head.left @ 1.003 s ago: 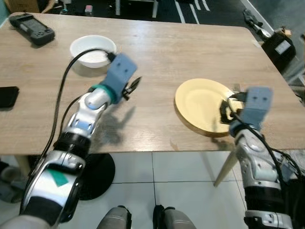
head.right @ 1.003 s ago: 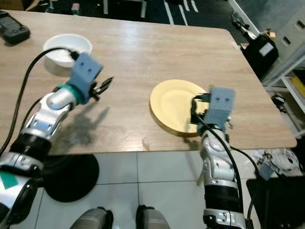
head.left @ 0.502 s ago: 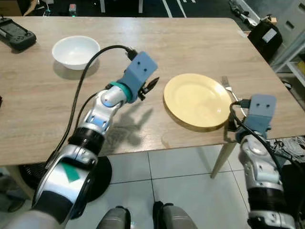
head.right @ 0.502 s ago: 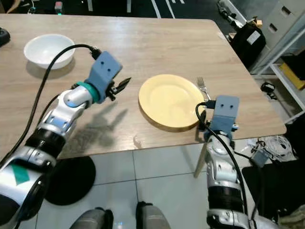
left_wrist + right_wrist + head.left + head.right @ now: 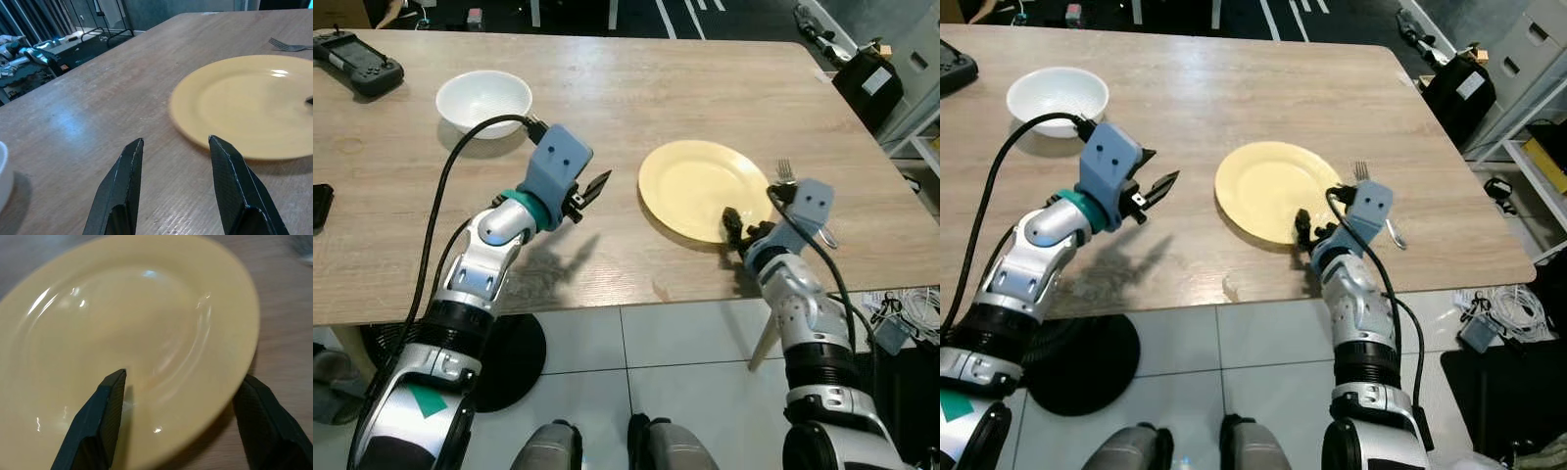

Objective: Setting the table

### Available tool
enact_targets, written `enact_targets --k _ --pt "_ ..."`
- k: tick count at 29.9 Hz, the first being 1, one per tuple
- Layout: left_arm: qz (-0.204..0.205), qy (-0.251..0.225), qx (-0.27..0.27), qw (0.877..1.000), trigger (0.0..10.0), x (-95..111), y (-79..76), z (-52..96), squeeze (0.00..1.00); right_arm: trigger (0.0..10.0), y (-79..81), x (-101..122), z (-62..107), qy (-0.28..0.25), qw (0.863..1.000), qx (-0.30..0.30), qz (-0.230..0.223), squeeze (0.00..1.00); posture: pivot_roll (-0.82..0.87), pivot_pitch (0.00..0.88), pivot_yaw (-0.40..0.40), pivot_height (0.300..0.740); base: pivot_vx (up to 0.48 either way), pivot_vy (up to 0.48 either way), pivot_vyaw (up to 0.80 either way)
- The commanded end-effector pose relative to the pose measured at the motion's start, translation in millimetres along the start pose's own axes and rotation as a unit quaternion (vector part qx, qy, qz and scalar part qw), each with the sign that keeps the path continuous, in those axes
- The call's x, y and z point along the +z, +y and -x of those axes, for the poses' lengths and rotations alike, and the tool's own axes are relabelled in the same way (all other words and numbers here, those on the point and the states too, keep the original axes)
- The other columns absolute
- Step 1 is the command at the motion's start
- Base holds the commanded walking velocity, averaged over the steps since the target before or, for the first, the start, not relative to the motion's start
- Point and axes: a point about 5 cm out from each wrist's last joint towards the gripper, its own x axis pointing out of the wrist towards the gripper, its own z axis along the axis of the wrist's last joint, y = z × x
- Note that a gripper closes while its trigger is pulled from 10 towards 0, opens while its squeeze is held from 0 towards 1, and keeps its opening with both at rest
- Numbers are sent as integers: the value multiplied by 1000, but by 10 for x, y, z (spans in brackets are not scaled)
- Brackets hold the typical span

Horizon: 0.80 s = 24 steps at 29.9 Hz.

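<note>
Right gripper (image 5: 732,227): nearest to me, at the plate's near rim; fingers spread wide, one over the plate's face, the other outside its edge, gripping nothing that I can see.
Yellow plate (image 5: 700,188): lies flat on the wooden table (image 5: 636,88), close to the near edge and right of centre. I judge it stiff, glazed and slippery, light enough for one gripper but breakable if dropped; the raised rim is where I would take hold, one finger above and one beneath.
Left gripper (image 5: 595,185): hovers just above the table, left of the plate and apart from it; fingers parted and empty, aimed at the plate's left rim.
Fork (image 5: 783,174): rests on the table just beside the plate's right side, tines pointing away from me.
White bowl (image 5: 483,100): farther back on the left, well apart from the plate.
Black controller (image 5: 360,67): far left corner of the table.
</note>
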Motion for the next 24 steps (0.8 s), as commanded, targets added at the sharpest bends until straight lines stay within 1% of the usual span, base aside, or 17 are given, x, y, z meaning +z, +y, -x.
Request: enact_targets --k 1,2,4,5,6,7,9,10,16,17,19,20,21,22,23,24 --pt "4 4 -1 1000 10000 -13 -12 29 0 10000 113 -281 31 61 997 40 26 0 128 83 -33 740 0 0 0" --pt "5 5 1 1000 10000 -16 -4 39 0 10000 211 -367 64 76 994 72 44 0 126 81 -34 740 0 0 0" --pt "5 5 1 1000 10000 -16 -4 39 0 10000 211 -367 64 76 994 72 44 0 126 81 -34 740 0 0 0" --pt "6 6 3 1000 10000 -13 -3 52 0 10000 267 -421 80 85 991 92 52 0 125 81 -35 740 0 0 0" --pt "6 8 5 1000 10000 -17 8 63 0 10000 345 -513 129 97 985 122 76 0 119 76 -34 740 0 0 0" --pt "6 8 5 1000 10000 -17 8 63 0 10000 345 -513 129 97 985 122 76 0 119 76 -34 740 0 0 0" --pt "7 11 8 1000 10000 -20 26 79 0 10000 415 -608 183 108 978 151 98 0 116 71 -34 740 0 0 0" --pt "11 13 11 1000 10000 -23 39 82 0 10000 441 -615 206 105 975 163 106 0 114 68 -33 740 0 0 0" --pt "19 16 16 1000 10000 -26 50 88 0 10000 458 -599 220 97 974 174 110 0 114 68 -33 740 0 0 0" --pt "58 29 16 998 10000 -93 5 108 0 10000 437 -430 190 56 982 153 99 0 103 57 -26 740 0 0 0" --pt "58 29 16 998 10000 -93 5 108 0 10000 437 -430 190 56 982 153 99 0 103 57 -26 740 0 0 0" --pt "87 38 26 995 10000 -143 -23 127 0 10000 435 -334 175 33 985 143 92 0 97 54 -24 740 0 0 0" --pt "130 45 43 990 10000 -195 -52 152 0 10000 443 -251 164 15 987 136 83 0 95 53 -24 740 0 0 0" --pt "130 45 43 990 10000 -195 -52 152 0 10000 443 -251 164 15 987 136 83 0 95 53 -24 740 0 0 0" --pt "170 49 66 982 10000 -235 -71 184 0 10000 457 -197 154 3 988 132 79 0 96 52 -24 740 0 0 0" --pt "170 49 66 982 10000 -235 -71 184 0 10000 457 -197 154 3 988 132 79 0 96 52 -24 740 0 0 0"
